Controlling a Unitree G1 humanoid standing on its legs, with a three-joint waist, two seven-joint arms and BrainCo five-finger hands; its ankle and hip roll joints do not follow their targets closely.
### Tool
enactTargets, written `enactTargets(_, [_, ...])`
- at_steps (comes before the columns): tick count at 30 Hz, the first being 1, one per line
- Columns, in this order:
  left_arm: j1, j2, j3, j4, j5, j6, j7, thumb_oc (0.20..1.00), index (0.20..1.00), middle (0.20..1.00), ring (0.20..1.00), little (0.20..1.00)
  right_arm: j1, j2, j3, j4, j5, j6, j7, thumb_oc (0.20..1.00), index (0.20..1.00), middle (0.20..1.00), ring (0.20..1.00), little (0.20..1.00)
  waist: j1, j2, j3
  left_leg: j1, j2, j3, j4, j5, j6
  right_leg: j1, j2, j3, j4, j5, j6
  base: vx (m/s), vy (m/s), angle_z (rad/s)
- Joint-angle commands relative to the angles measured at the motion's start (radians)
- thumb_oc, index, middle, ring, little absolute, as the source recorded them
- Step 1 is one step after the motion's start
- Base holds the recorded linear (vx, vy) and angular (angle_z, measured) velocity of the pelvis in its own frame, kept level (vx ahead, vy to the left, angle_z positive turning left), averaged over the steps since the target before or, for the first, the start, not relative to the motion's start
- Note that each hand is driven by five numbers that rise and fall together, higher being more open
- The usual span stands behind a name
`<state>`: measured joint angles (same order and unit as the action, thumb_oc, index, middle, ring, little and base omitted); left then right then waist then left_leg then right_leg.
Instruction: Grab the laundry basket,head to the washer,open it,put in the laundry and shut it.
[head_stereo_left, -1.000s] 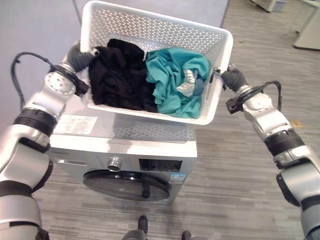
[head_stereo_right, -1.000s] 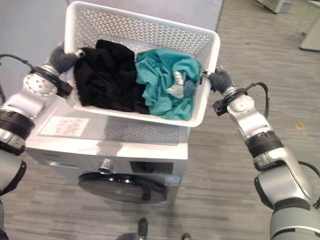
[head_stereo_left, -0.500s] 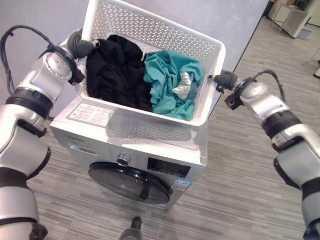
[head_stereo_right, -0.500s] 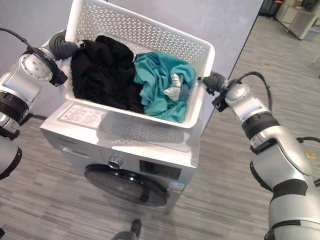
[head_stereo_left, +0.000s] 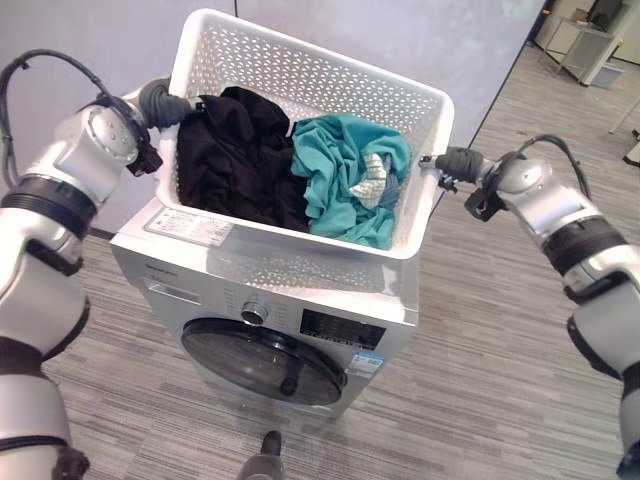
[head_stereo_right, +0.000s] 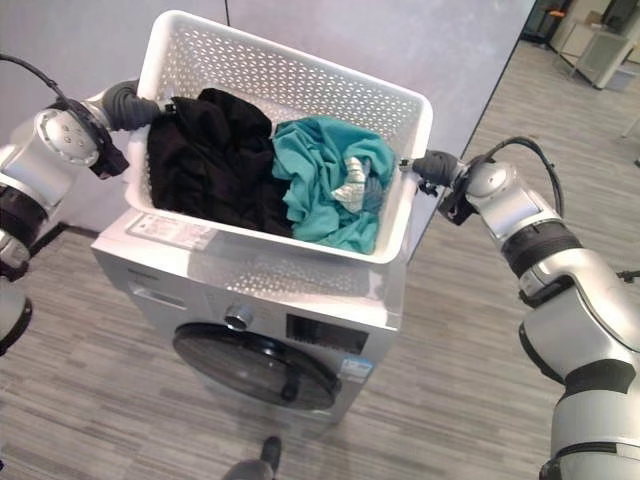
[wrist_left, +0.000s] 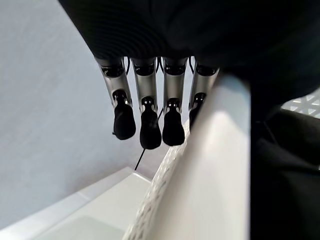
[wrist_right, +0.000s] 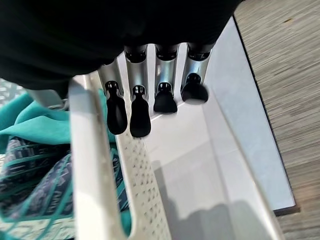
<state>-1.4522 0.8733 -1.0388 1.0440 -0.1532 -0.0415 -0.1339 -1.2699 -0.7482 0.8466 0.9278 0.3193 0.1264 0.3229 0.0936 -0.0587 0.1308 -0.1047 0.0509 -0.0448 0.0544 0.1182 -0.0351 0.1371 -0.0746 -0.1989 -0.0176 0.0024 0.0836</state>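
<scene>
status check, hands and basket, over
Left hand and right hand hooked on the basket rims. Basket with clothes over the washer top. Washer door shut.

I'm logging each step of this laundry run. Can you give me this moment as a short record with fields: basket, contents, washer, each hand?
basket: white perforated basket, held by its two ends above the washer top
contents: black clothes on the robot's left side, teal clothes on its right
washer: silver front-loader, round door shut
left hand: left hand at the basket's left rim, fingers curled down its outer side
right hand: right hand at the right rim, fingers curled down its outer side
</scene>
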Motion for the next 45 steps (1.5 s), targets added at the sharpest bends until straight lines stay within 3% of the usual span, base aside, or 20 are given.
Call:
enactTargets(1, [-0.140, 0.060, 0.007, 0.213, 0.049, 0.021, 0.117, 1.000, 1.000, 1.000, 1.000, 1.000, -0.059, -0.079, 0.030, 0.198, -0.058, 0.023, -0.070, 1.000, 1.000, 1.000, 1.000, 1.000, 0.019, 0.042, -0.034, 0.077, 0.057, 0.069, -0.089, -0.053, -0.032, -0.009, -0.053, 0.008, 0.088, -0.108, 0.064, 0.00, 0.000, 0.00])
enactTargets(6, [-0.171, 0.032, 0.041, 0.282, 0.038, 0.035, 0.186, 1.000, 1.000, 1.000, 1.000, 1.000, -0.090, -0.036, 0.014, 0.256, -0.047, 0.030, -0.101, 1.000, 1.000, 1.000, 1.000, 1.000, 0.016, 0.037, -0.034, 0.076, 0.056, 0.069, -0.093, -0.055, -0.031, -0.012, -0.053, 0.009, 0.086, -0.106, 0.063, 0.00, 0.000, 0.00])
enactTargets(19, [-0.196, 0.009, 0.040, 0.271, 0.031, 0.029, 0.232, 1.000, 1.000, 1.000, 1.000, 1.000, -0.148, 0.000, 0.012, 0.313, 0.012, 0.027, -0.130, 1.000, 1.000, 1.000, 1.000, 1.000, 0.032, 0.036, -0.032, 0.076, 0.050, 0.066, -0.097, -0.059, -0.029, -0.014, -0.058, 0.000, 0.082, -0.102, 0.065, 0.00, 0.000, 0.00])
enactTargets(21, [-0.183, 0.020, 0.067, 0.248, 0.005, 0.019, 0.248, 1.000, 1.000, 1.000, 1.000, 1.000, -0.147, -0.012, -0.016, 0.293, 0.074, 0.014, -0.159, 1.000, 1.000, 1.000, 1.000, 1.000, 0.036, 0.037, -0.034, 0.078, 0.049, 0.065, -0.099, -0.060, -0.030, -0.011, -0.059, -0.002, 0.079, -0.102, 0.065, 0.00, 0.000, 0.00])
enactTargets(24, [-0.129, 0.094, 0.161, 0.104, -0.061, -0.016, 0.301, 1.000, 1.000, 1.000, 1.000, 1.000, -0.114, -0.114, -0.121, 0.194, 0.228, -0.031, -0.212, 1.000, 1.000, 1.000, 1.000, 1.000, 0.040, 0.038, -0.034, 0.082, 0.046, 0.062, -0.098, -0.066, -0.033, 0.000, -0.061, -0.007, 0.071, -0.108, 0.062, 0.00, 0.000, 0.00])
enactTargets(26, [-0.088, 0.126, 0.208, 0.042, -0.070, -0.023, 0.315, 1.000, 1.000, 1.000, 1.000, 1.000, -0.083, -0.152, -0.153, 0.161, 0.252, -0.039, -0.216, 1.000, 1.000, 1.000, 1.000, 1.000, 0.040, 0.038, -0.035, 0.084, 0.046, 0.062, -0.097, -0.067, -0.035, 0.004, -0.061, -0.008, 0.068, -0.110, 0.060, -0.01, -0.016, 0.02])
enactTargets(28, [0.120, 0.233, 0.429, -0.212, -0.075, -0.057, 0.380, 1.000, 1.000, 1.000, 1.000, 1.000, 0.084, -0.282, -0.332, 0.007, 0.311, -0.091, -0.250, 1.000, 1.000, 1.000, 1.000, 1.000, 0.040, 0.032, -0.036, 0.083, 0.048, 0.059, -0.097, -0.065, -0.038, 0.011, -0.058, -0.012, 0.061, -0.112, 0.055, -0.02, -0.048, 0.05])
enactTargets(29, [0.140, 0.233, 0.444, -0.223, -0.070, -0.054, 0.382, 1.000, 1.000, 1.000, 1.000, 1.000, 0.094, -0.283, -0.334, -0.001, 0.309, -0.090, -0.252, 1.000, 1.000, 1.000, 1.000, 1.000, 0.040, 0.033, -0.039, 0.090, 0.047, 0.059, -0.099, -0.070, -0.040, 0.016, -0.059, -0.012, 0.061, -0.118, 0.056, 0.01, -0.062, 0.08])
enactTargets(31, [0.615, 0.315, 0.895, -0.515, -0.045, -0.081, 0.441, 1.000, 1.000, 1.000, 1.000, 1.000, 0.511, -0.370, -0.720, -0.252, 0.293, -0.146, -0.311, 1.000, 1.000, 1.000, 1.000, 1.000, 0.031, 0.034, -0.050, 0.098, 0.049, 0.057, -0.107, -0.073, -0.044, 0.030, -0.053, -0.008, 0.043, -0.127, 0.047, -0.03, -0.116, 0.04])
enactTargets(32, [0.893, 0.315, 1.144, -0.596, 0.012, -0.077, 0.486, 1.000, 1.000, 1.000, 1.000, 1.000, 0.782, -0.328, -0.949, -0.425, 0.254, -0.165, -0.337, 1.000, 1.000, 1.000, 1.000, 1.000, 0.024, 0.040, -0.055, 0.098, 0.052, 0.058, -0.111, -0.070, -0.047, 0.035, -0.048, -0.003, 0.035, -0.131, 0.041, -0.14, -0.169, -0.10])
enactTargets(33, [1.124, 0.268, 1.335, -0.636, 0.060, -0.064, 0.513, 1.000, 1.000, 1.000, 1.000, 1.000, 0.985, -0.251, -1.115, -0.565, 0.204, -0.190, -0.362, 1.000, 1.000, 1.000, 1.000, 1.000, 0.019, 0.051, -0.052, 0.091, 0.055, 0.059, -0.110, -0.055, -0.046, 0.034, -0.042, 0.001, 0.026, -0.127, 0.032, -0.12, -0.172, -0.09])
enactTargets(35, [1.392, 0.174, 1.524, -0.644, 0.085, -0.057, 0.521, 1.000, 1.000, 1.000, 1.000, 1.000, 1.185, -0.131, -1.220, -0.710, 0.112, -0.191, -0.378, 1.000, 1.000, 1.000, 1.000, 1.000, 0.010, 0.063, -0.046, 0.082, 0.063, 0.049, -0.105, -0.049, -0.055, 0.042, -0.028, 0.020, 0.011, -0.136, 0.015, -0.13, -0.173, -0.13])
enactTargets(36, [1.402, 0.173, 1.532, -0.650, 0.085, -0.056, 0.520, 1.000, 1.000, 1.000, 1.000, 1.000, 1.186, -0.130, -1.218, -0.714, 0.112, -0.189, -0.379, 1.000, 1.000, 1.000, 1.000, 1.000, 0.007, 0.063, -0.046, 0.084, 0.063, 0.049, -0.105, -0.051, -0.055, 0.044, -0.028, 0.020, 0.011, -0.137, 0.015, -0.21, -0.212, -0.10])
enactTargets(37, [1.507, 0.054, 1.580, -0.611, 0.031, -0.060, 0.512, 1.000, 1.000, 1.000, 1.000, 1.000, 1.257, -0.027, -1.208, -0.745, 0.082, -0.194, -0.379, 1.000, 1.000, 1.000, 1.000, 1.000, 0.011, 0.072, -0.035, 0.071, 0.072, 0.041, -0.096, -0.036, -0.060, 0.047, -0.014, 0.028, -0.006, -0.135, -0.001, -0.20, -0.184, 0.02])
enactTargets(40, [1.572, -0.114, 1.561, -0.542, -0.042, -0.065, 0.494, 1.000, 1.000, 1.000, 1.000, 1.000, 1.346, 0.085, -1.177, -0.786, 0.046, -0.191, -0.372, 1.000, 1.000, 1.000, 1.000, 1.000, 0.006, 0.081, -0.007, 0.038, 0.093, 0.017, -0.086, 0.002, -0.081, 0.053, 0.016, 0.035, -0.040, -0.128, -0.026, -0.25, -0.223, 0.18])
enactTargets(41, [1.598, -0.228, 1.527, -0.509, -0.120, -0.069, 0.473, 1.000, 1.000, 1.000, 1.000, 1.000, 1.399, 0.143, -1.135, -0.797, 0.040, -0.185, -0.371, 1.000, 1.000, 1.000, 1.000, 1.000, 0.008, 0.089, 0.021, 0.014, 0.106, 0.002, -0.089, 0.038, -0.094, 0.053, 0.037, 0.028, -0.066, -0.118, -0.037, -0.25, -0.186, 0.38])
enactTargets(42, [1.599, -0.229, 1.526, -0.509, -0.121, -0.069, 0.473, 1.000, 1.000, 1.000, 1.000, 1.000, 1.401, 0.142, -1.135, -0.797, 0.040, -0.184, -0.371, 1.000, 1.000, 1.000, 1.000, 1.000, 0.005, 0.089, 0.017, 0.015, 0.107, -0.001, -0.092, 0.034, -0.096, 0.055, 0.039, 0.026, -0.068, -0.121, -0.038, -0.31, -0.206, 0.71])
enactTargets(43, [1.629, -0.346, 1.451, -0.456, -0.156, -0.069, 0.439, 1.000, 1.000, 1.000, 1.000, 1.000, 1.442, 0.198, -1.051, -0.748, 0.043, -0.174, -0.334, 1.000, 1.000, 1.000, 1.000, 1.000, 0.012, 0.098, 0.036, 0.012, 0.116, -0.012, -0.126, 0.063, -0.105, 0.049, 0.055, 0.017, -0.070, -0.131, -0.047, -0.22, -0.136, 0.71])
enactTargets(44, [1.621, -0.402, 1.393, -0.386, -0.182, -0.064, 0.413, 1.000, 1.000, 1.000, 1.000, 1.000, 1.435, 0.216, -0.994, -0.685, 0.025, -0.170, -0.331, 1.000, 1.000, 1.000, 1.000, 1.000, 0.018, 0.105, 0.043, -0.005, 0.121, -0.018, -0.135, 0.073, -0.110, 0.041, 0.062, 0.005, -0.070, -0.134, -0.050, -0.24, -0.125, 0.71])
enactTargets(45, [1.619, -0.402, 1.393, -0.384, -0.183, -0.066, 0.412, 1.000, 1.000, 1.000, 1.000, 1.000, 1.433, 0.214, -0.994, -0.682, 0.025, -0.172, -0.331, 1.000, 1.000, 1.000, 1.000, 1.000, 0.015, 0.107, 0.041, -0.010, 0.121, -0.020, -0.137, 0.078, -0.110, 0.037, 0.064, 0.002, -0.070, -0.132, -0.050, -0.26, -0.089, 0.41])
